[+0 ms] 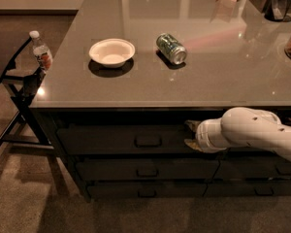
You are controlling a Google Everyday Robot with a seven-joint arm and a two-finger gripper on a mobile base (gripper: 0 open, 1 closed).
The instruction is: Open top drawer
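Observation:
The top drawer (102, 140) is the dark grey front just under the counter's edge, with a small black loop handle (148, 141) at its centre. It looks closed, flush with the fronts around it. My gripper (189, 134) comes in from the right on a white arm (252, 130). It sits at the right end of the drawer front, to the right of the handle and apart from it. Its two fingertips (188, 125) stand one above the other with a gap between them, holding nothing.
On the grey countertop (223, 76) are a white bowl (112, 52) and a green can (171, 48) lying on its side. Lower drawers (145, 170) sit below. A black folding stand (19, 89) with a water bottle (40, 51) is at the left.

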